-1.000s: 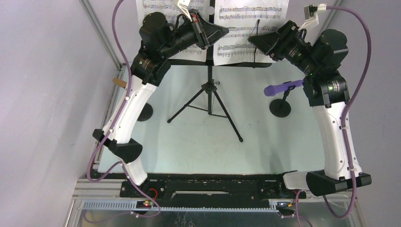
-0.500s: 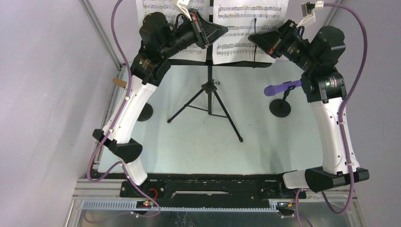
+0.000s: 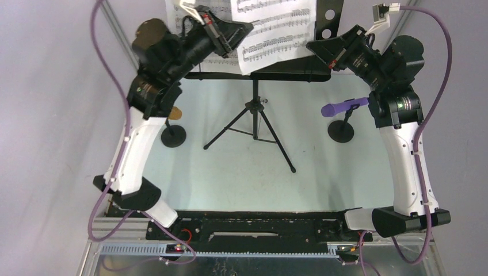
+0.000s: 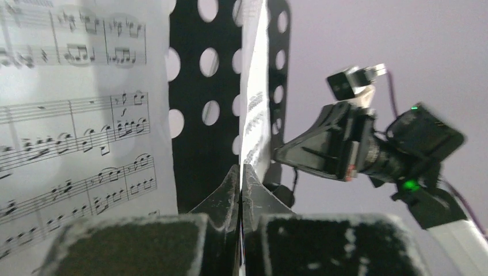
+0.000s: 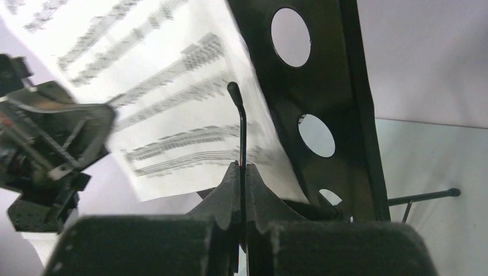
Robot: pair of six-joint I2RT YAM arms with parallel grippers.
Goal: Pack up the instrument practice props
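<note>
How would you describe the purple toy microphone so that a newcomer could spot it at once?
Start at the black tripod legs in the middle of the table and look right, beside the right arm. There the purple toy microphone lies on a small black round-based holder. Its twin holder on the left carries a tan microphone instead.

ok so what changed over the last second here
The left gripper, shut on a sheet-music page, swung left and dragged it across, tilting it and baring the perforated music rack on the right. The right gripper closed on the rack's thin wire page retainer. The purple microphone on its holder and the tripod legs stayed put.
</note>
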